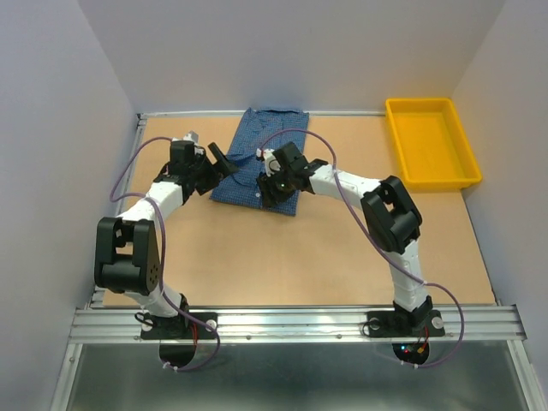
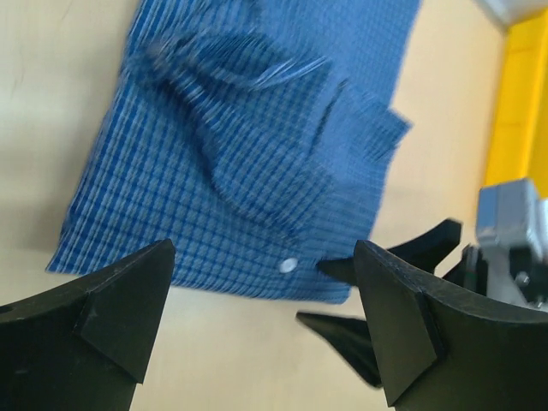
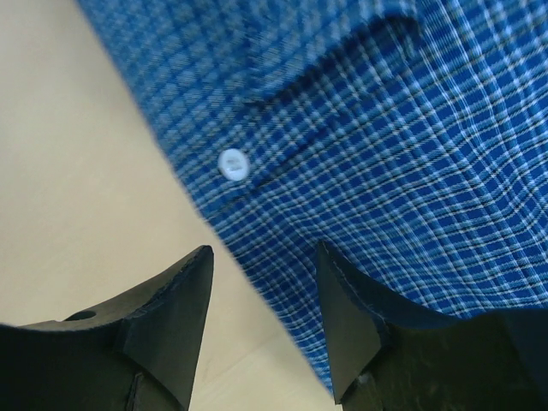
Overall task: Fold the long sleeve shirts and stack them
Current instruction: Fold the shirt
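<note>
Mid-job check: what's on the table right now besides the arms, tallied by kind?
Blue check shirt: 1
Yellow bin: 1
Total: 2

Robotics lab cell: white panels (image 1: 51, 86) are enclosing a tan table (image 1: 282, 257); a left arm (image 1: 128, 253) and right arm (image 1: 394, 218) are standing bolted to its aluminium rail (image 1: 291, 324).
</note>
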You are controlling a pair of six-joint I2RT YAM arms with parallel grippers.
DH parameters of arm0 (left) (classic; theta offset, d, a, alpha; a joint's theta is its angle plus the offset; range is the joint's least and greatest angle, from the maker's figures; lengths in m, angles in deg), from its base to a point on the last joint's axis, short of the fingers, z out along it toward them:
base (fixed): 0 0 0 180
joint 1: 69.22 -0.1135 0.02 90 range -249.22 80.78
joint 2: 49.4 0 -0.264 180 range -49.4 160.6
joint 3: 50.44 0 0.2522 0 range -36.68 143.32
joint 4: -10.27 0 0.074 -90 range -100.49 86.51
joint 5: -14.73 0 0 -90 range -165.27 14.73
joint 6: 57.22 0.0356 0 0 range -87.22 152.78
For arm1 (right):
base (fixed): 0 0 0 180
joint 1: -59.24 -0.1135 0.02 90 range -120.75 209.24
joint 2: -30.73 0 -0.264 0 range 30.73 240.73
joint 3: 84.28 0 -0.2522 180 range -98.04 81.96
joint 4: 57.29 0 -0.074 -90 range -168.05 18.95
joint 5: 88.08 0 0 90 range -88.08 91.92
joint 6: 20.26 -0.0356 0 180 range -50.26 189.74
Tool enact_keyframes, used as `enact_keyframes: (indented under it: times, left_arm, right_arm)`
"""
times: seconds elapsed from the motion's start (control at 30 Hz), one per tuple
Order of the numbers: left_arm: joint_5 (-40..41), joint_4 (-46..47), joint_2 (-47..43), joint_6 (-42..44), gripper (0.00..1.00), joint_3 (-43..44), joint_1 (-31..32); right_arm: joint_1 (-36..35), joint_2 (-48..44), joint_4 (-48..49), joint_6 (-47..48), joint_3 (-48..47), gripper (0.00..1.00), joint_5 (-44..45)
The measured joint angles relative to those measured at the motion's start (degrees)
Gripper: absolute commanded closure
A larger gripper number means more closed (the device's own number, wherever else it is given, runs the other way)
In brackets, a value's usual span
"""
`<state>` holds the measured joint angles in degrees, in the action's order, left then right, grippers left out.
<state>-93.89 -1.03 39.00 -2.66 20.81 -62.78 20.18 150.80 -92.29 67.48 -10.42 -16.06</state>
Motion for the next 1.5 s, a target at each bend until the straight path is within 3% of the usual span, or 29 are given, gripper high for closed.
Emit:
enact_keyframes:
  times: [0.2,0.4,0.6,0.83,1.23,1.5]
  left_arm:
    - [2.21,-0.37,-1.49,-1.4,0.03,-6.82,-0.28]
    - [6.64,-0.57,-15.69,-3.34,0.02,-17.51,-0.28]
    - [8.72,-1.14,-29.35,-6.54,0.03,-29.42,-0.42]
    - [12.59,-3.08,-38.71,-11.61,0.18,-38.99,-0.55]
    - [16.02,-3.26,-33.33,-12.41,0.26,-39.41,-2.05]
    - [15.28,2.56,-28.7,-12.41,0.27,-39.28,-2.08]
  right_arm:
    - [0.35,3.58,1.7,0.55,1.09,0.46,0.83]
    - [-1.75,-0.48,7.8,-2.25,9.29,0.48,2.36]
    - [-9.79,-7.52,9.94,-12.26,19.63,0.48,2.75]
    - [-17.94,-11.04,6.05,-18.56,21.18,0.46,4.31]
    - [-16.96,-16.85,2.27,-7.5,11.23,0.44,6.8]
    - [-19.89,-8.04,2.01,3.85,0.09,0.43,8.74]
